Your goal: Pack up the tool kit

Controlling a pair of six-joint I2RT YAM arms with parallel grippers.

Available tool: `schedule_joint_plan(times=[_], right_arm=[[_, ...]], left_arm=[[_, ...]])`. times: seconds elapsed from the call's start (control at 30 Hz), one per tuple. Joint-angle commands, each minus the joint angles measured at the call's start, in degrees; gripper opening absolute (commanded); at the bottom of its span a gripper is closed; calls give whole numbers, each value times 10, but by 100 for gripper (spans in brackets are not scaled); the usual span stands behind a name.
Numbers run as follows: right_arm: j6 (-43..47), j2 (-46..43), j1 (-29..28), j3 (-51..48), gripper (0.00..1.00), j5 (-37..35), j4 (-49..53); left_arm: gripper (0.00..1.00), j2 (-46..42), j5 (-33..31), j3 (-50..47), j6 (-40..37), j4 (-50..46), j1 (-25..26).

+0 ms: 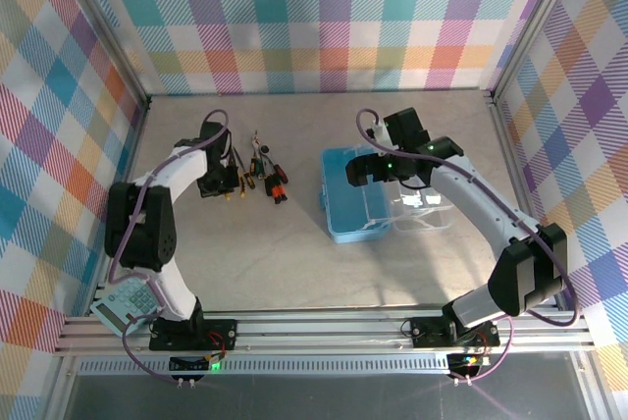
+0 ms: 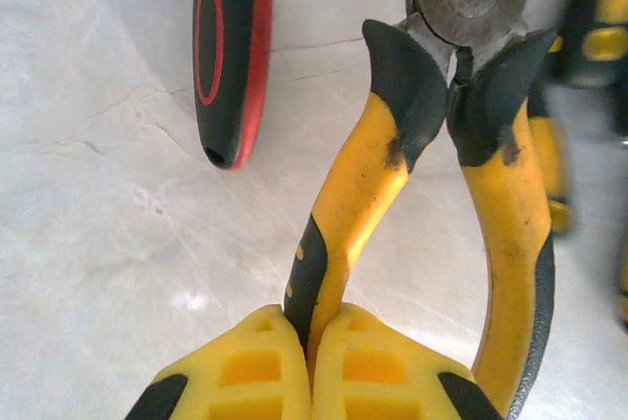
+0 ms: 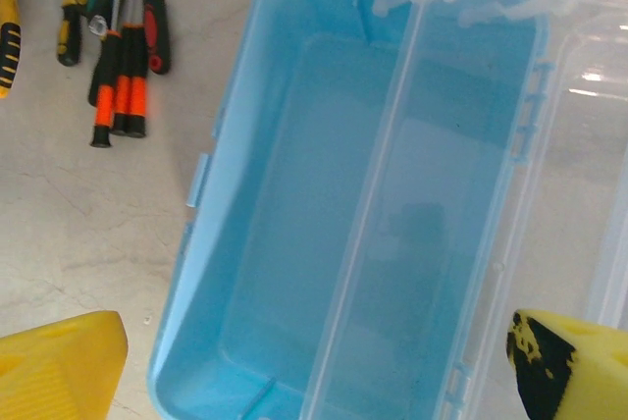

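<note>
**A:** What is the left claw (image 2: 312, 346) doing?

**B:** It is pinched tight on the pliers (image 2: 388, 145). Its yellow pads (image 2: 250, 366) meet on one yellow-and-black handle. The other handle runs past the right-hand pad, outside the grip.

**A:** Why only one handle?

**B:** My guess is that the handles splay apart, so a single one is easier to pinch. The risk is that the pliers swing at their pivot once lifted.

**A:** What lies around them?

**B:** A red-and-black screwdriver (image 2: 231, 47) lies just beside them on the counter (image 2: 88, 243), not touching. Further yellow-handled tools to the right are too blurred to name.

**A:** And the right claw (image 3: 314, 371)?

**B:** It is spread wide and holds nothing, hanging over the light-blue case (image 3: 211, 204). The case stands open and empty, its clear lid (image 3: 589, 126) folded back on the side away from the tools. That leaves the mouth free for loading.

**A:** Where is the case relative to the tools?

**B:** It sits to their right, with bare counter between. The orange-handled screwdrivers (image 3: 123, 86) lie near its left wall. With nothing inside yet, I judge the packing barely begun, and the pliers look like the first item to cross over.
</note>
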State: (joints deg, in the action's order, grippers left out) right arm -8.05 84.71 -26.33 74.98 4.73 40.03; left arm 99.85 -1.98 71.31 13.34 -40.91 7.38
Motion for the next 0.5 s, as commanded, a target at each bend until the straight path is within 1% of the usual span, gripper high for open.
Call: schedule_joint_plan(times=[0.0, 0.07, 0.17, 0.27, 0.37, 0.47], right_arm=[[7, -11, -5, 26, 99, 44, 4], [1, -13, -6, 34, 99, 74, -8], [-20, -7, -14, 45, 100, 143, -50], [-47, 18, -34, 67, 93, 191, -105], [-77, 54, -52, 91, 87, 216, -150], [-90, 81, -62, 113, 81, 207, -161]], left_arm=[[0, -76, 31, 34, -7, -32, 13], [0, -104, 68, 38, -1, -29, 18], [0, -145, 143, 37, 17, 4, 41], [0, -163, 217, 35, 49, 63, 80], [0, -161, 264, 38, 84, 123, 116], [0, -149, 283, 48, 102, 151, 140]])
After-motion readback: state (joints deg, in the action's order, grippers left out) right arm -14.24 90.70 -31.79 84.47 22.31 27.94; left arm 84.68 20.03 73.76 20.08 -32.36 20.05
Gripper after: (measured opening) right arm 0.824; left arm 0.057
